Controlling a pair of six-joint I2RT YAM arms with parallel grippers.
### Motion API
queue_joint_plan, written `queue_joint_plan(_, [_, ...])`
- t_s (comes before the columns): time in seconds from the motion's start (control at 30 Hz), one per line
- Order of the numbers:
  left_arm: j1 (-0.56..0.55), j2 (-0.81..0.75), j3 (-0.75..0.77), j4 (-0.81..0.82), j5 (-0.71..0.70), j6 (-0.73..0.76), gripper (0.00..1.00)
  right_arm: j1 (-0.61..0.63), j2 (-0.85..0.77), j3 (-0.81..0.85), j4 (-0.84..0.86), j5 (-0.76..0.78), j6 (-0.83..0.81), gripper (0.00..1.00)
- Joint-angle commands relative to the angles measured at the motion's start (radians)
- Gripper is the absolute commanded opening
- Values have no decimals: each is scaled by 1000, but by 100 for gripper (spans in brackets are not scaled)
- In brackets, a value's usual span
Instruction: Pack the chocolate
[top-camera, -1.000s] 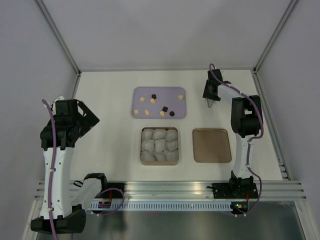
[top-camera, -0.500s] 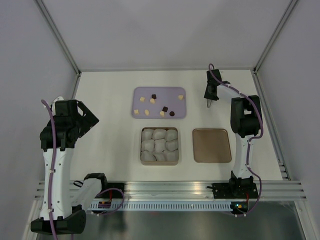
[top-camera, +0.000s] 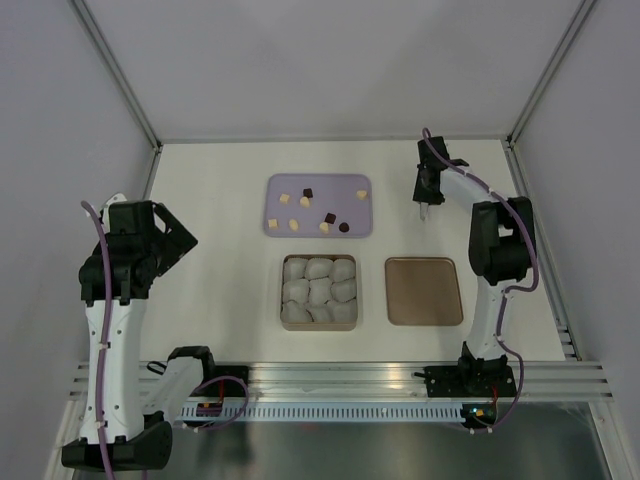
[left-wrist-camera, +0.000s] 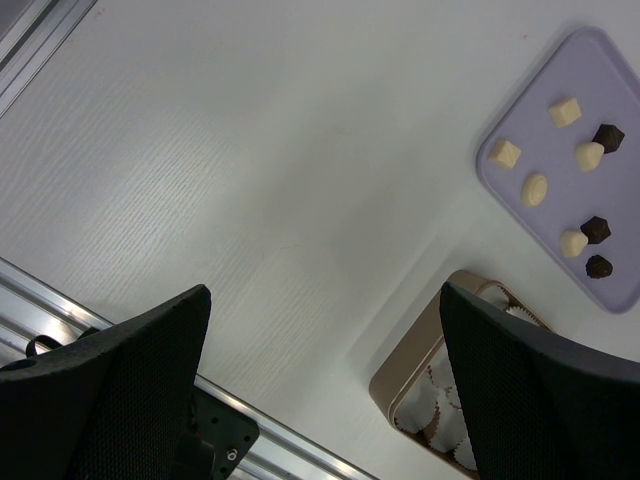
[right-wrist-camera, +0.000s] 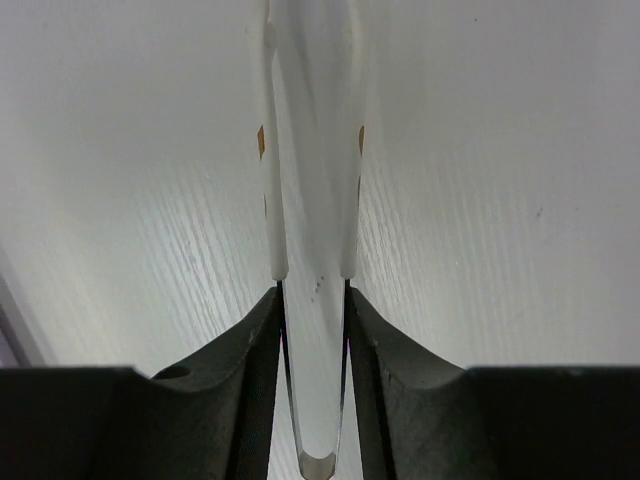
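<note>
At the left edge of the top view, the left end effector (left-wrist-camera: 325, 300) hangs with its fingers wide apart and nothing between them. In the upper middle, the chocolate (top-camera: 325, 227) lies scattered on a lavender tray (top-camera: 350, 182), tan and dark pieces mostly apart from one another. Below the tray, a box (top-camera: 281, 292) is filled with white paper cups (top-camera: 319, 292), and a brown lid (top-camera: 424, 291) lies flat to its right. In the upper right, the right end effector (right-wrist-camera: 313, 300) is clamped on a pair of tweezers (right-wrist-camera: 272, 215) above the bare surface. The pieces look light, stiff and easily marked, and likely slippery. A gentle pinch across two opposite flat faces seems safest.
</note>
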Motion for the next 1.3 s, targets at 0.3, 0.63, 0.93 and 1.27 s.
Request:
queue_joint_plan(0.3, [6,8,107,-55,28,1,99,74,-301,-108,-160,-85,25,37])
queue_joint_plan(0.63, [6,-6,145,-153,60,-19,100,193,-333,42,-421,-191,77,38])
queue_joint_plan(0.93, [4,2,179,-193,92,-36,99,249,-335,168,-550,-231,106,39])
queue_joint_plan(1.27, [6,-1,165,-201,107,-34,100,298,-175,361,-608,-230,91,40])
